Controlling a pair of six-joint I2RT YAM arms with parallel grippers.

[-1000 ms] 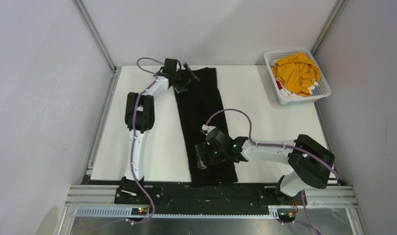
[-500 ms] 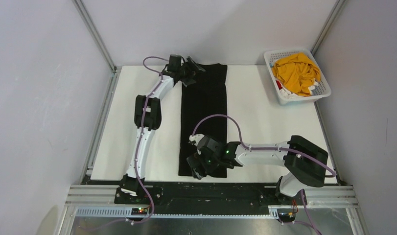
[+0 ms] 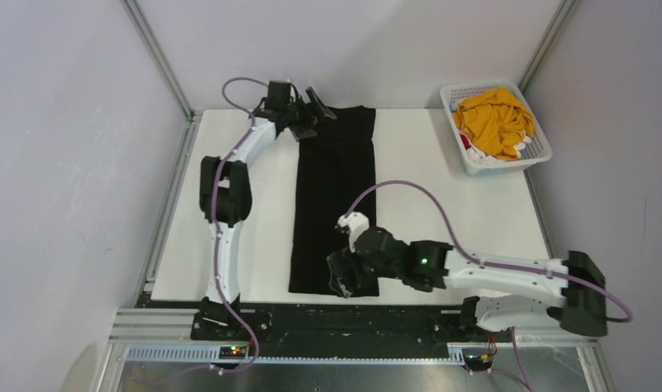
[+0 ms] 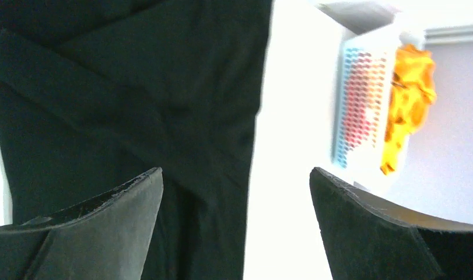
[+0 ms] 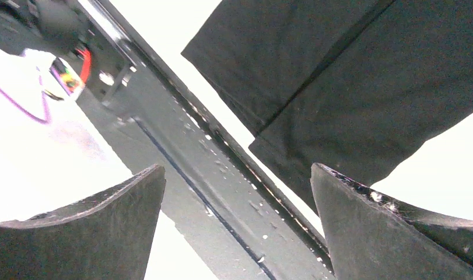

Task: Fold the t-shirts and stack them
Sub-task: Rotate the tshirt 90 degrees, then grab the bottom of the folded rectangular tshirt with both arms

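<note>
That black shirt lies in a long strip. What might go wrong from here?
1. The black t-shirt reaches the near edge of the table; the open right end effector might drag it onto the metal rail.
2. Its layers overlap at the far end; the open left end effector might pinch only the top one, undoing the fold.

- The left arm point(image 3: 226, 196) rises from its base at the lower left of the top view, elbow at mid-left, forearm angled toward the upper centre.
- The left gripper point(image 3: 319, 104) sits at the upper centre, pointing right. Its jaws are spread wide, with nothing between them.
- The right arm point(image 3: 507, 276) lies low from its base at the lower right, forearm running leftward.
- The right gripper point(image 3: 344, 276) sits at the lower centre, jaws spread wide and gripping nothing.
</note>
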